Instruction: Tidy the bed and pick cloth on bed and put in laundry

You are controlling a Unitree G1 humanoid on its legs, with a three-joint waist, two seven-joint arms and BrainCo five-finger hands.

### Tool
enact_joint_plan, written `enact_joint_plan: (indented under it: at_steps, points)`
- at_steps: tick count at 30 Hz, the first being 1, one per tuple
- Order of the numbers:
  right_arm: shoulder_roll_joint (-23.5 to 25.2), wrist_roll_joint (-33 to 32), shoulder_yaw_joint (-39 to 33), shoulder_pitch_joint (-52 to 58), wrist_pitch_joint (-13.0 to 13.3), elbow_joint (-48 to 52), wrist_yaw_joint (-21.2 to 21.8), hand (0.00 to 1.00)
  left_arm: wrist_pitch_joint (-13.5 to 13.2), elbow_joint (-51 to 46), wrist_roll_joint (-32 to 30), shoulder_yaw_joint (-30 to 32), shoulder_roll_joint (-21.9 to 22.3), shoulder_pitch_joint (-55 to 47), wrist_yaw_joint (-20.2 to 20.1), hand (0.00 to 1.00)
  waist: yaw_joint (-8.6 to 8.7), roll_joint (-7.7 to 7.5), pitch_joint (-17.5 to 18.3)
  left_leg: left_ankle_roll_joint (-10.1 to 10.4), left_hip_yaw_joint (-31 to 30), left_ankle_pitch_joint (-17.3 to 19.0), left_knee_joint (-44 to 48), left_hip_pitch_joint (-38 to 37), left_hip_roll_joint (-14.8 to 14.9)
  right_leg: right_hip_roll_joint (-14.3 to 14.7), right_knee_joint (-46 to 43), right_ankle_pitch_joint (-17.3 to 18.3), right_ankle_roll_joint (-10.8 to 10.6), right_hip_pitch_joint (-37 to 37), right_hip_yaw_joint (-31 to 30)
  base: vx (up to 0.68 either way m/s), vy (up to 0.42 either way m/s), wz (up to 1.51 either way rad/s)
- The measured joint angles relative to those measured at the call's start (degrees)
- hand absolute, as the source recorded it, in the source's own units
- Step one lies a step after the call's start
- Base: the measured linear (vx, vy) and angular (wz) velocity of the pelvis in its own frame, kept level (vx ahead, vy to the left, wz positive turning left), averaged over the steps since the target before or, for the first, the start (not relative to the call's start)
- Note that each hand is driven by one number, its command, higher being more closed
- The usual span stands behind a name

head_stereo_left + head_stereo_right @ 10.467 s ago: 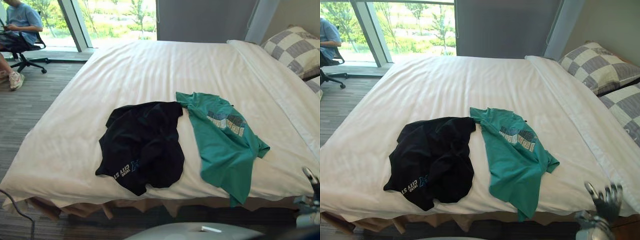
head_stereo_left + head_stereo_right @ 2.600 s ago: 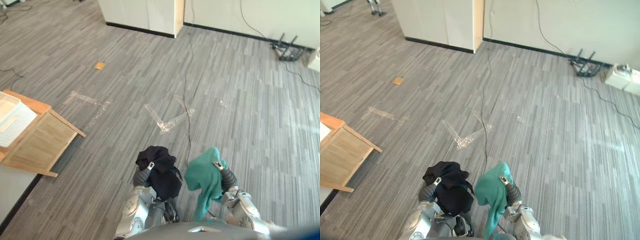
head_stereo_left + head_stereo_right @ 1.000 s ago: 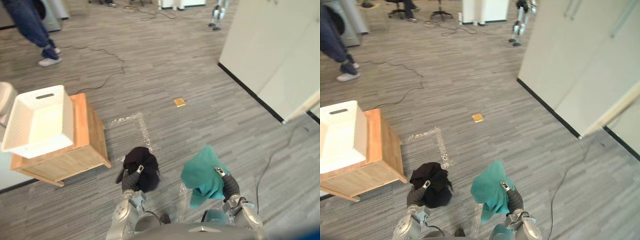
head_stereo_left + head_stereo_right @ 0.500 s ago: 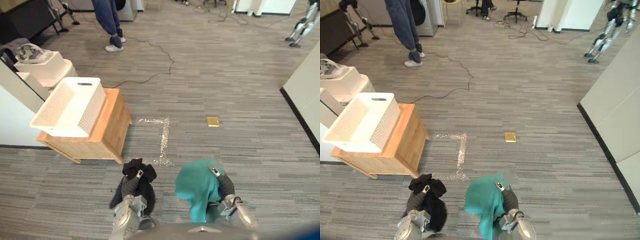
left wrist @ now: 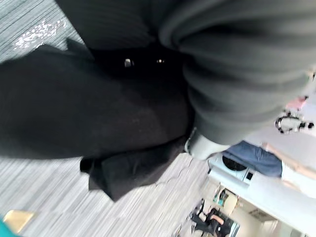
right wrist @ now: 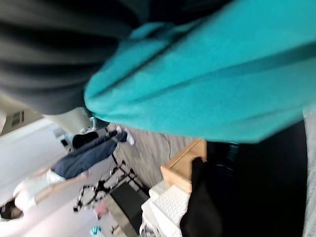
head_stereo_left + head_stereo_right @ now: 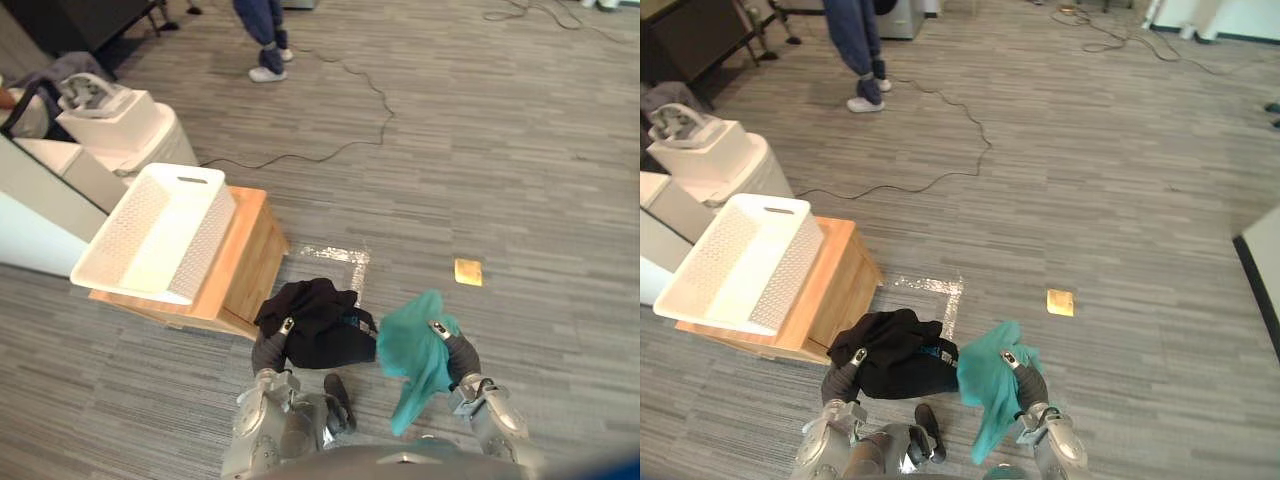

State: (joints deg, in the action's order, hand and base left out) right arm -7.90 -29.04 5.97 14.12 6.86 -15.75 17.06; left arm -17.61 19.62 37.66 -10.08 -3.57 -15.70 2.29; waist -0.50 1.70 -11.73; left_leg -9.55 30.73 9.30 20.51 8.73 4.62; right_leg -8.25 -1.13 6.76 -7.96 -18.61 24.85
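Basket (image 7: 212,238) on stand (image 7: 252,262), left of clothes (image 7: 318,325).

Nearer the white basket (image 7: 160,235) now
I have turned, so it is close by my left hand (image 7: 269,349), and the black shirt (image 7: 318,322) has bunched up.

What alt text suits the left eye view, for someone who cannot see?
A black garment is bunched over the robot's left hand and a teal shirt hangs from its right hand, beside a white laundry basket on a wooden stand. A person's legs stand farther off.
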Motion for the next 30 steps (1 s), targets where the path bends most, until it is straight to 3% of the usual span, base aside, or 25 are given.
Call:
enact_joint_plan:
  at_steps: [1, 2, 3, 4, 5, 6, 8, 12, 15, 17, 18, 20, 21, 22, 23, 24, 25, 27, 29, 30]
  points:
    - [0.1, 0.0, 0.29, -0.21, -0.27, 0.06, -0.02, 1.0, -0.09, 0.26, 0.0, 0.84, 0.29, 0.03, -0.09, 1.0, -0.18, 0.37, 0.12, 1.04, -0.03, 2.43, 0.64, -0.26, 0.29, 0.03, -2.58, 0.17, -0.74, 0.55, -0.02, 0.2, 0.169, 0.05]
    - [0.2, 0.0, 0.25, -0.13, -0.84, 0.07, -0.35, 1.0, -0.12, 1.17, -0.25, 1.33, 0.96, -0.04, -0.21, 1.0, -0.23, 0.02, -0.11, 1.72, -1.12, 3.7, -0.65, -2.3, -0.42, -2.03, -11.17, 1.81, -3.06, 2.7, -0.46, 0.15, 0.167, 0.09]
    - [0.02, 0.0, 0.35, -0.11, -0.92, 0.13, -0.46, 1.0, -0.11, 1.96, -0.68, 1.12, 0.74, -0.41, -0.45, 1.0, -0.13, 0.28, 0.22, 2.14, -1.37, 3.81, -2.92, -4.63, -1.46, -4.78, -21.19, 3.37, -4.8, 5.95, -1.18, 0.12, 0.173, 0.26]
    - [0.17, 0.0, 1.23, 0.41, -0.93, -0.01, -0.72, 1.0, -0.12, 2.09, -1.34, 1.04, -0.02, -0.83, -0.5, 1.0, 0.26, -0.97, 0.61, 3.12, -1.46, 3.73, -5.96, -7.02, -3.75, -9.17, -38.56, 3.55, -5.69, 13.46, -4.22, 0.13, 0.137, 0.37]
    - [0.2, 0.03, 2.32, 1.02, -0.9, -0.04, -0.65, 1.0, -0.12, 2.11, -1.38, 0.58, -0.64, -1.62, -0.26, 1.0, 0.98, -2.4, 1.48, 3.56, -1.66, 3.48, -8.23, -8.93, -5.32, -11.71, -48.41, 3.72, -5.37, 18.75, -5.41, 0.15, 0.134, 0.42]
    - [0.22, 0.04, 2.74, 1.46, -0.86, -0.06, -0.38, 1.0, -0.2, 2.11, -1.37, 0.02, -1.68, -1.75, 0.23, 1.0, 1.05, -2.58, 1.68, 3.73, -2.27, 3.37, -9.04, -9.96, -5.92, -12.83, -51.35, 4.09, -4.7, 20.93, -4.95, 0.2, 0.132, 0.42]
    - [0.69, 0.05, 3.28, 2.0, -0.81, -0.45, -0.21, 1.0, -0.34, 2.12, -1.29, -1.16, -3.18, -0.96, 0.69, 1.0, 1.34, -2.77, 1.66, 3.07, -4.69, 2.95, -9.9, -11.98, -6.87, -12.77, -48.33, 6.19, -2.48, 24.76, -4.28, 0.29, 0.093, 0.61]
    - [0.77, -0.13, 3.8, 3.51, -0.45, -1.69, -1.32, 1.0, 2.13, 2.32, -1.2, -1.37, -4.03, 3.18, 0.89, 1.0, 3.12, -1.42, 0.79, 2.96, -13.55, 2.84, -10.58, -15.34, -6.32, -6.99, -29.87, 6.97, -1.01, 25.41, -6.19, 0.28, -0.006, 1.15]
    - [0.78, -0.16, 3.8, 4.04, 0.42, -3.52, -1.73, 1.0, 3.96, 2.61, -1.22, -2.04, -4.29, 4.97, 0.73, 1.0, 3.33, -0.2, -0.05, 4.56, -19.73, 3.68, -10.71, -17.77, -4.51, -2.38, -14.97, 0.21, -0.37, 27.16, -10.65, 0.28, -0.113, 1.08]
    - [1.09, -0.15, 4.1, 4.04, 0.86, -3.62, -1.63, 1.0, 3.96, 2.61, -1.25, -2.14, -4.83, 3.69, 0.7, 1.0, 2.71, -0.94, -0.51, 6.62, -21.62, 4.92, -10.43, -19.3, -4.41, -1.96, -9.79, -3.82, -0.33, 28.54, -13.67, 0.28, -0.184, 0.64]
    - [1.27, -0.15, 4.69, 4.17, 1.39, -3.81, -1.6, 1.0, 3.91, 2.59, -1.25, -2.13, -5.28, 2.27, 0.7, 1.0, 2.76, -1.68, -0.75, 8.69, -22.55, 6.45, -9.87, -20.29, -4.27, -1.98, -9.51, -4.0, -0.27, 28.53, -15.29, 0.29, -0.282, 0.7]
    - [1.43, -0.14, 6.16, 4.48, 1.8, -3.82, -1.37, 1.0, 3.32, 2.54, -1.24, -2.15, -6.25, -0.19, 0.7, 1.0, 2.57, -3.42, -0.17, 9.42, -24.58, 10.42, -7.05, -20.71, -4.2, -1.81, -10.45, -3.06, 1.38, 27.92, -16.92, 0.33, -0.339, 0.59]
    - [1.33, -0.11, 6.37, 3.99, 1.83, -3.94, -1.2, 1.0, 3.2, 2.67, -1.19, -2.06, -6.3, -1.19, 0.92, 1.0, 1.84, -2.48, -0.37, 9.92, -25.41, 13.19, -4.62, -20.64, -2.63, -0.39, -13.15, -6.54, 3.13, 28.47, -17.67, 0.46, -0.458, 0.39]
    - [0.55, -0.08, 6.43, 3.87, 2.0, -3.76, -1.14, 1.0, 3.02, 2.67, -1.13, -2.07, -5.27, -2.98, 1.36, 1.0, 1.24, 0.64, 0.72, 11.61, -25.92, 15.33, -3.72, -20.85, 1.41, 2.92, -16.49, -5.02, 5.77, 29.25, -16.25, 0.38, -0.383, 0.24]
    - [0.35, -0.04, 6.45, 3.82, 2.0, -3.7, -1.14, 1.0, 2.97, 2.66, -1.07, -2.06, -4.92, -3.3, 1.38, 1.0, 1.26, 0.87, 1.18, 11.85, -25.93, 15.5, -3.81, -20.94, 2.28, 3.47, -16.67, -4.28, 6.06, 29.1, -15.6, 0.43, -0.336, 0.35]
    - [0.29, -0.02, 6.92, 3.21, 2.02, -3.48, -1.18, 1.0, 2.7, 2.61, -0.69, -1.78, -3.53, -3.9, 1.38, 1.0, 1.11, 2.9, 1.59, 12.87, -25.32, 14.26, -0.5, -19.41, 4.74, 5.05, -16.9, -1.91, 7.15, 28.8, -13.39, 0.44, -0.305, 0.86]
    - [-0.48, 0.1, 7.06, 1.49, 1.88, -3.35, -1.24, 1.0, 2.68, 2.45, -0.54, -1.07, -1.95, -3.03, 0.97, 1.0, 2.71, 3.82, 0.2, 12.9, -22.05, 10.79, 14.43, -12.46, 8.37, 5.32, -14.88, -0.92, 8.4, 25.38, -10.18, 0.44, -0.305, 0.91]
    - [-1.02, 0.46, 7.25, 0.78, 1.16, -2.93, -1.23, 1.0, 2.68, 2.14, -0.65, -0.36, -1.0, -2.8, 0.53, 1.0, 1.98, 3.52, -0.26, 13.12, -16.9, 10.63, 22.33, -8.94, 11.52, 5.31, -11.91, -0.99, 9.04, 20.57, -8.15, 0.34, -0.274, 0.66]
    - [-1.65, 0.57, 6.71, 0.99, 1.01, -1.05, -1.1, 1.0, 2.69, 0.91, -0.63, -0.39, -1.05, -3.84, 0.13, 1.0, 1.44, 3.0, 0.13, 13.02, -12.97, 10.72, 21.41, -7.21, 11.79, 5.0, -8.16, -0.64, 9.35, 15.96, -5.2, 0.4, -0.266, 0.56]
    - [-1.88, 0.56, 5.67, 0.82, 1.04, -0.19, -0.79, 1.0, 2.84, -0.43, -0.62, -0.4, -1.02, -3.91, 0.07, 1.0, 1.26, 3.12, 0.63, 13.09, -11.12, 10.72, 17.63, -6.33, 10.53, 4.91, -5.79, -0.65, 9.3, 13.78, -3.46, 0.35, -0.164, 0.68]
